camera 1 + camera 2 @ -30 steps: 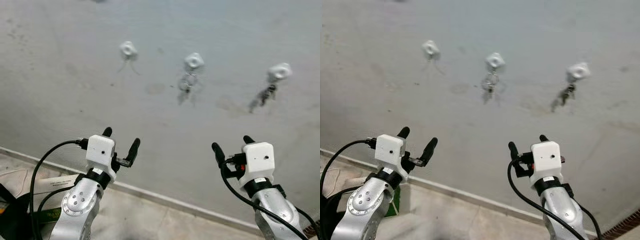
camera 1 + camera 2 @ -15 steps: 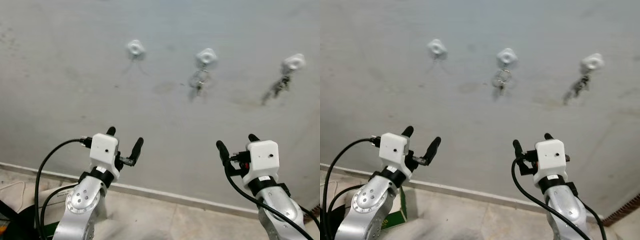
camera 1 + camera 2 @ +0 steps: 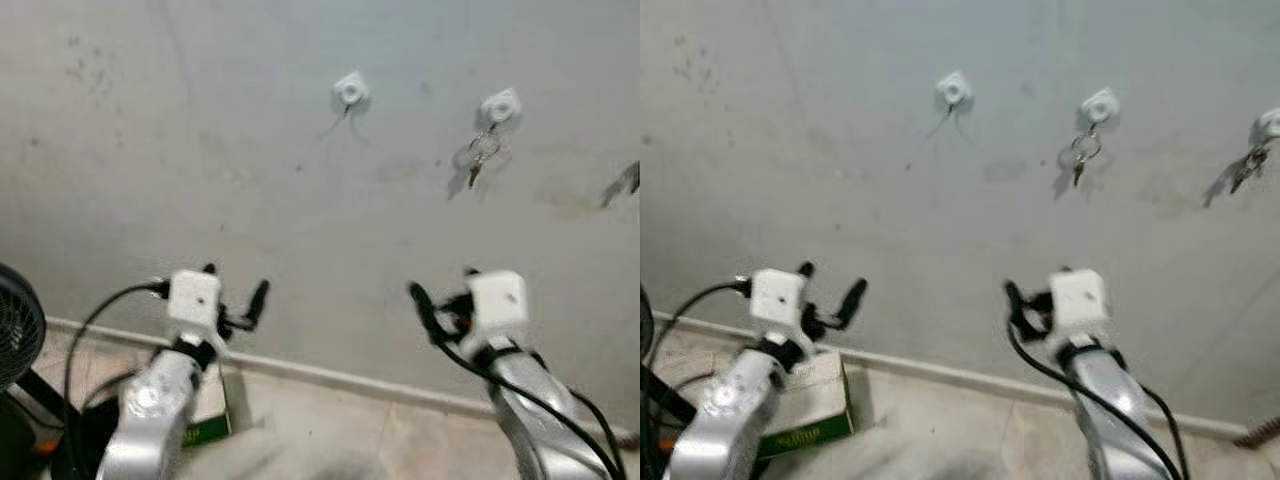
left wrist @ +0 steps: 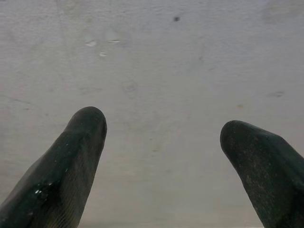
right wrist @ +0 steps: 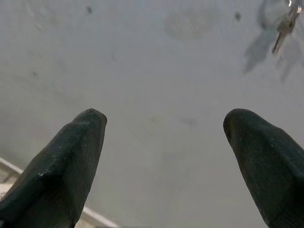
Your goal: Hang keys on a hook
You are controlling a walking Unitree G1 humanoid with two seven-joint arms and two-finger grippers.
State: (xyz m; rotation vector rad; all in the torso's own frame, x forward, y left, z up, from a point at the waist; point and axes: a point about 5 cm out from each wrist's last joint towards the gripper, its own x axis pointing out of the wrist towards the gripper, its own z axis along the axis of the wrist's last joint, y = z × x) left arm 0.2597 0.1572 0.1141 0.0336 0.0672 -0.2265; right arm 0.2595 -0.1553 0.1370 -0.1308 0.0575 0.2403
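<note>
Three white hooks sit in a row on the grey wall. The left hook (image 3: 953, 90) is bare. A key ring (image 3: 1083, 150) hangs from the middle hook (image 3: 1099, 104), and another bunch of keys (image 3: 1243, 168) hangs from the right hook (image 3: 1270, 122). My left gripper (image 3: 235, 290) is raised before the wall, well below the hooks, open and holding nothing. My right gripper (image 3: 445, 288) is at the same height, also open and holding nothing. The right wrist view catches the middle keys (image 5: 285, 23) far beyond the fingertips (image 5: 76, 142); the left wrist view has bare wall between the fingertips (image 4: 80, 142).
A white baseboard (image 3: 330, 375) runs along the foot of the wall above a tiled floor. A green and white box (image 3: 805, 400) lies on the floor at the lower left. A black fan (image 3: 15, 330) stands at the left edge.
The whole picture has shifted: the hooks now sit further right and the fan has come into view, so the camera has turned left. Both grippers stay open and raised.
</note>
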